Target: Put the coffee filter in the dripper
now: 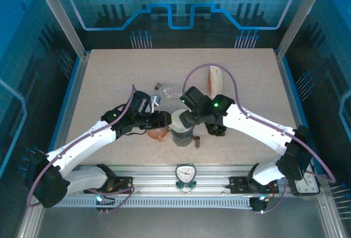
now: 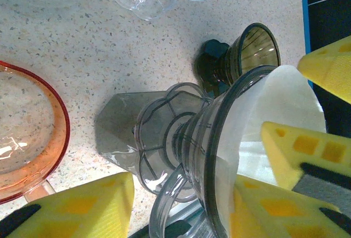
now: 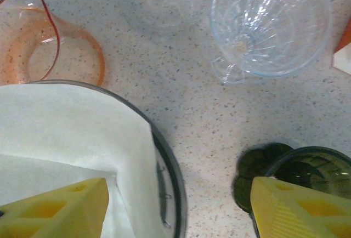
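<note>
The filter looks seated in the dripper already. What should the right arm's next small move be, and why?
Probably lift the right gripper straight up and clear. Its jaws stand wide open, and the white filter already lies inside the grey dripper, so nothing seems left to hold.

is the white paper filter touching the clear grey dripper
Touching; right wrist view shows the white paper filter lying inside against the clear grey dripper wall.

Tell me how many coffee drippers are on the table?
3. A grey one holding the white paper filter in the middle, a dark green one to its right, a clear one behind. Others may be hidden.
</note>
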Motion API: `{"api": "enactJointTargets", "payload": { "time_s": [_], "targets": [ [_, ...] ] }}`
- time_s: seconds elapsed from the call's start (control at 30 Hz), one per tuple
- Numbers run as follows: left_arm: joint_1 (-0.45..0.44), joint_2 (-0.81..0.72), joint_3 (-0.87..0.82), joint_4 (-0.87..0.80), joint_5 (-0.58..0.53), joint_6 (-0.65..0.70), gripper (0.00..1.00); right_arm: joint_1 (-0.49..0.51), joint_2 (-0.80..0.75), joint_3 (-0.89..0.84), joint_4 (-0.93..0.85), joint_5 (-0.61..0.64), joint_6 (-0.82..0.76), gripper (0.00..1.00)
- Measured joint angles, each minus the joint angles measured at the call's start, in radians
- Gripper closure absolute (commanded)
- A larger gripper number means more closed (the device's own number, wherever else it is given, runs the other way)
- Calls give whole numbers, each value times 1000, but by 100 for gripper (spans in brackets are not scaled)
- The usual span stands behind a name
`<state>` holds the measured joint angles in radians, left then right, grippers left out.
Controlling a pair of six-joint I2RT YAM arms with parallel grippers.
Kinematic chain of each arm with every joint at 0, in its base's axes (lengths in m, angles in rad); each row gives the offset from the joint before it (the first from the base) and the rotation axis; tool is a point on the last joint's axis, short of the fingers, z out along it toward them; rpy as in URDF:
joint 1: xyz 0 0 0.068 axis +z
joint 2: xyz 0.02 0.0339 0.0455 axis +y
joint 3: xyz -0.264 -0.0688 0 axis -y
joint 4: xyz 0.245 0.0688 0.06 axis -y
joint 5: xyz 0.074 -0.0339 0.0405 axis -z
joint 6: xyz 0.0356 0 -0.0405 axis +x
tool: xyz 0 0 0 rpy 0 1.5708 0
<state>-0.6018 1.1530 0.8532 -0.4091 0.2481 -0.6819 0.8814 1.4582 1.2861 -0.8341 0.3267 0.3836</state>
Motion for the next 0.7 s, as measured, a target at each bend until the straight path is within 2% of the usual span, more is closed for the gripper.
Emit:
{"api": "enactJointTargets", "payload": {
  "time_s": [0.47, 0.7],
  "targets": [
    [-1, 0, -3, 0, 0, 0, 50, -1, -47, -61, -20, 13, 31, 30],
    [-1, 0, -3, 0, 0, 0, 50, -1, -31, 14, -18, 8, 16, 28]
  ]
}}
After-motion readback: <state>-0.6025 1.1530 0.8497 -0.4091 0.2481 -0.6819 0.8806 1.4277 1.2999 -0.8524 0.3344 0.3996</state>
